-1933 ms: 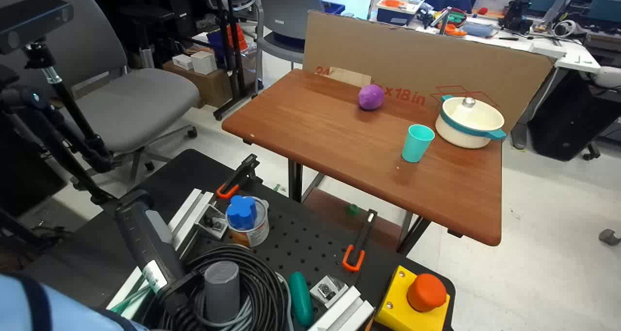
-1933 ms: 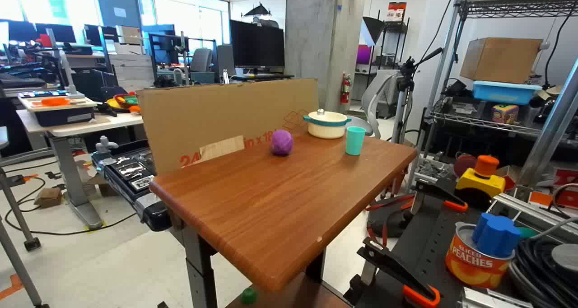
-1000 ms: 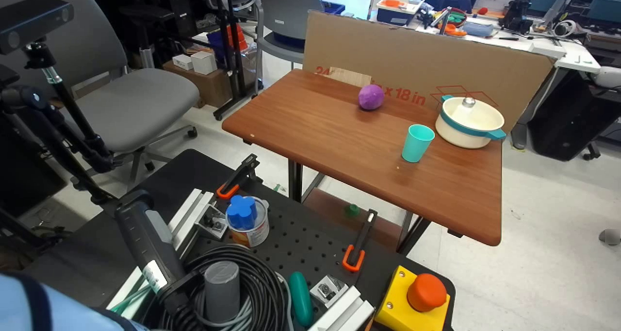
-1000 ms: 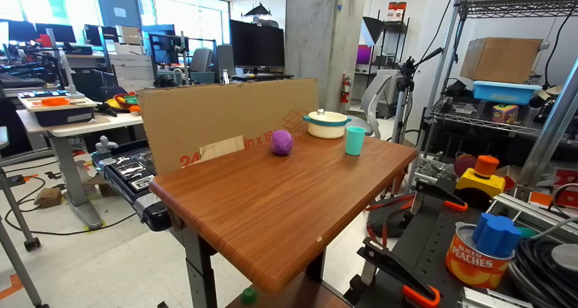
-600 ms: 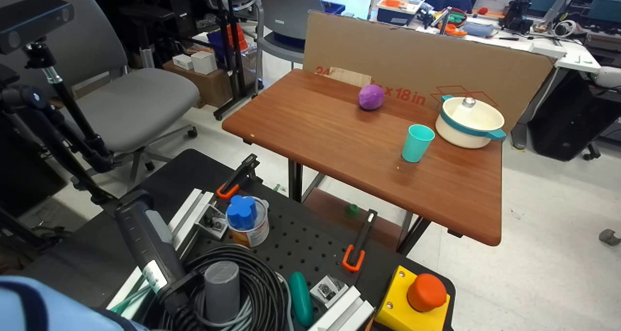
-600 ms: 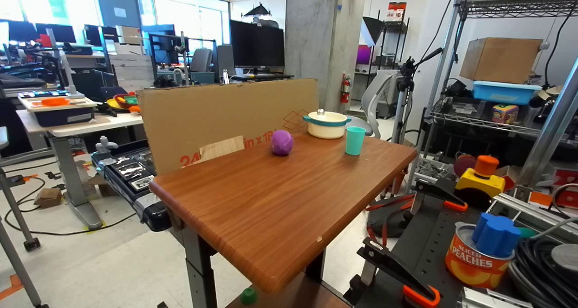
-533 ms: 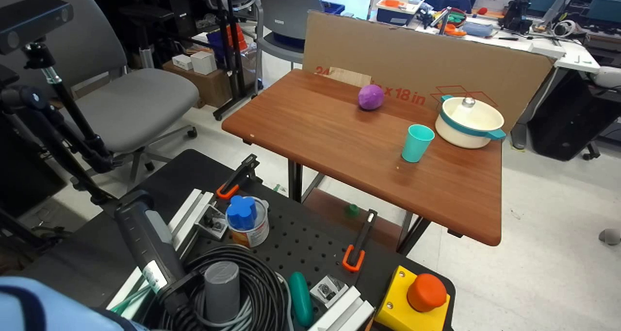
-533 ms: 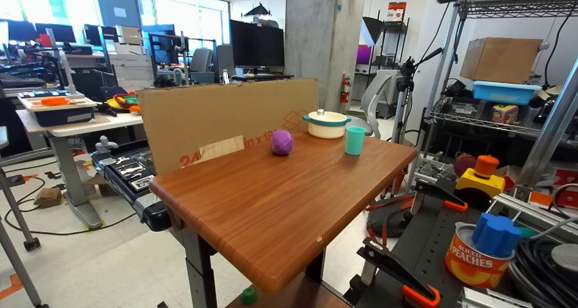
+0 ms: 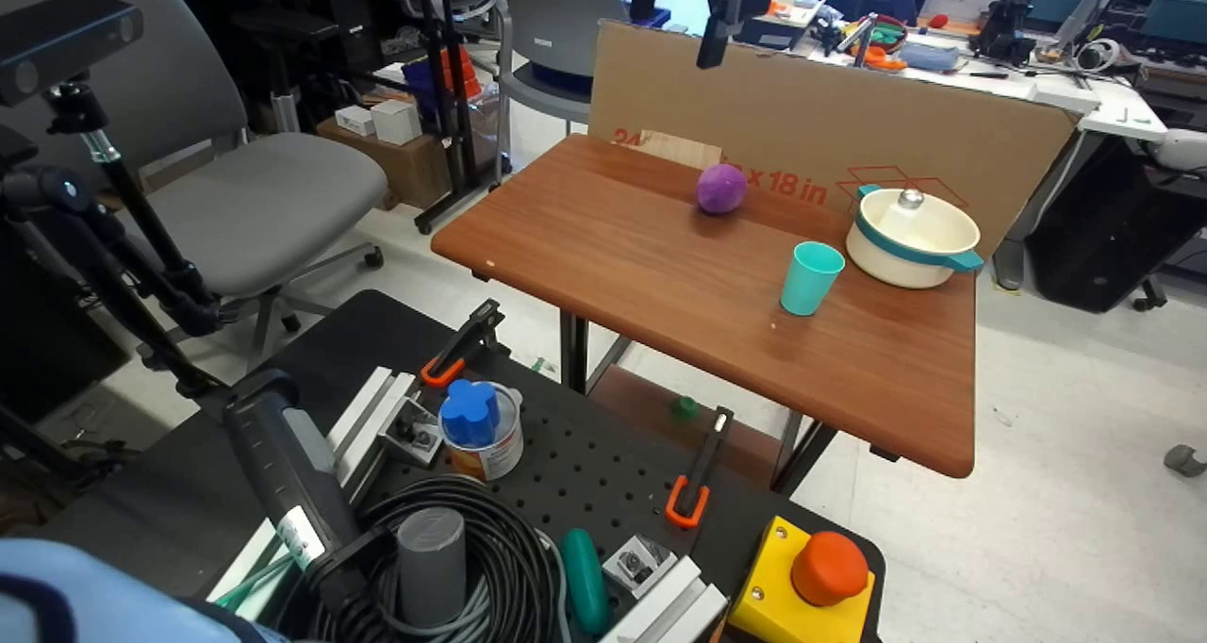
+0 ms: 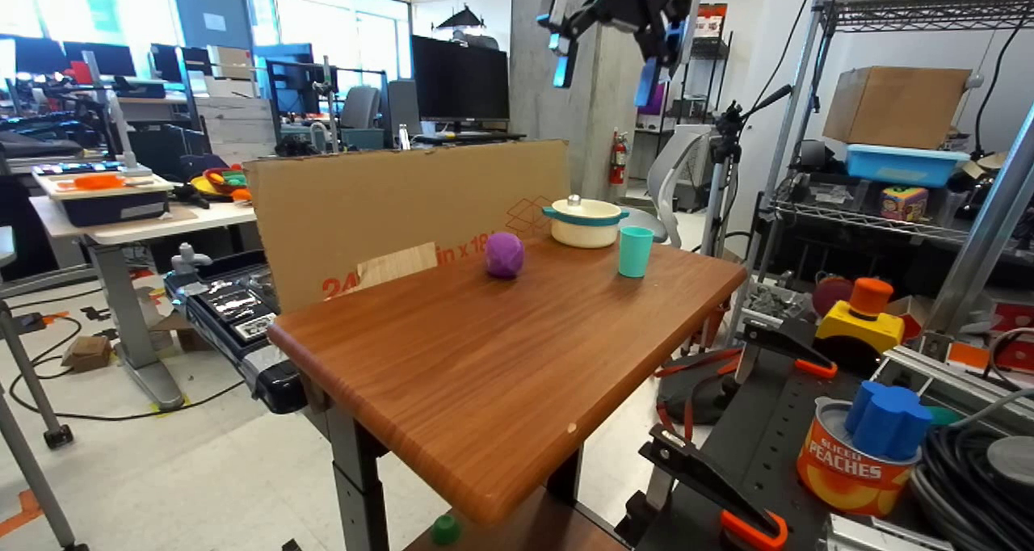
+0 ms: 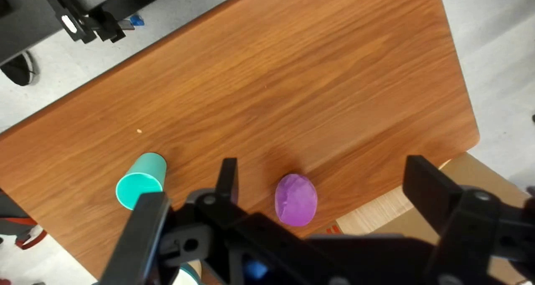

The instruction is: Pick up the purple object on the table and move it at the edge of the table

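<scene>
While the purple object [image 9: 721,189] stays put, spread jaws have appeared above.

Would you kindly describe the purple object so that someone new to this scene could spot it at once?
Find the reddish-brown wooden table, with a long cardboard sheet standing along one side. On the table, near that sheet, sits the purple object, small and rounded. Unlike its neighbours, the teal cup and the cream lidded pot, it is ball-like and purple.

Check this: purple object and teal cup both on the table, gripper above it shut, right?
The gripper isn't shut: the wrist view shows its fingers spread wide apart. The purple object and teal cup are both on the table below it.
</scene>
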